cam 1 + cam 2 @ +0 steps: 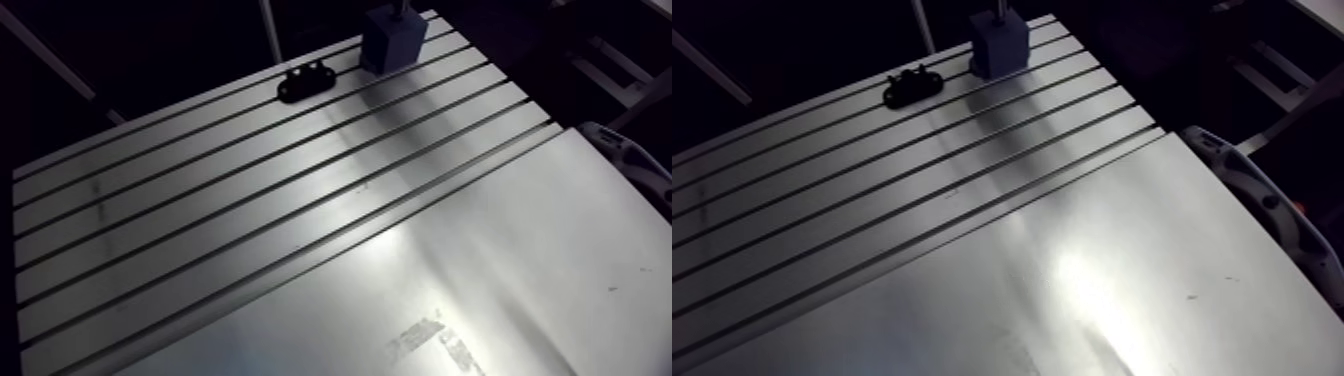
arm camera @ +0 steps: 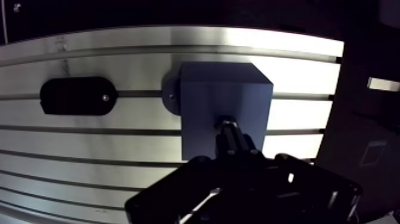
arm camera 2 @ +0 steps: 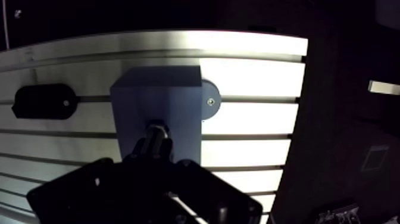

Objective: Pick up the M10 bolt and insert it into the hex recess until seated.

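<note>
Jaws apparently tight on the bolt [image 2: 227, 123], right over the blue block [image 2: 205, 95], black bracket [image 2: 76, 95] beside.

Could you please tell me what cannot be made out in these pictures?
Recess: hidden in the wrist view behind the gripper at the blue block; too small in the arm view.
Bolt: the wrist view shows only a pale tip against the block; the dark gripper hides the rest, so seating is unclear.
Gripper: cut off by the top edge in the arm view.
Black plate: dark, but a screw head shows in the wrist view.
</note>
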Controlling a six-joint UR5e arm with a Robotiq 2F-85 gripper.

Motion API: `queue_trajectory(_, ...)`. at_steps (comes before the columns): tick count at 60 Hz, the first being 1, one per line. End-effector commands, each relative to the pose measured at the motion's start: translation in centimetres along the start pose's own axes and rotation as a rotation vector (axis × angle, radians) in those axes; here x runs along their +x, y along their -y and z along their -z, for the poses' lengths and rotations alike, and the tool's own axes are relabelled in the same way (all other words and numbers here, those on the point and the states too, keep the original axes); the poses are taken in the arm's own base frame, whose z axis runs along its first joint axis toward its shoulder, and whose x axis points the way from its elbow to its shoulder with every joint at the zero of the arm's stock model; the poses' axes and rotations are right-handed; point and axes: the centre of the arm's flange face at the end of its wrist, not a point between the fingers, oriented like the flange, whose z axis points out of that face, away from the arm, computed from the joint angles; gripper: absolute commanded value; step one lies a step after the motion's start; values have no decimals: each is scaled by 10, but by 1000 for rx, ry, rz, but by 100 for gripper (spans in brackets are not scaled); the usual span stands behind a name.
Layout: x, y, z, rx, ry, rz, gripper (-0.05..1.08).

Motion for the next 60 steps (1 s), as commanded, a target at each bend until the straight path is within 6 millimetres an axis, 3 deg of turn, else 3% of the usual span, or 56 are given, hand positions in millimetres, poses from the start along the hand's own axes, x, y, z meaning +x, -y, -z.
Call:
queue_trajectory(1,0,1,-2,2,1,1,108)
queue_trajectory(60,1,1,-5,5,5,1,108)
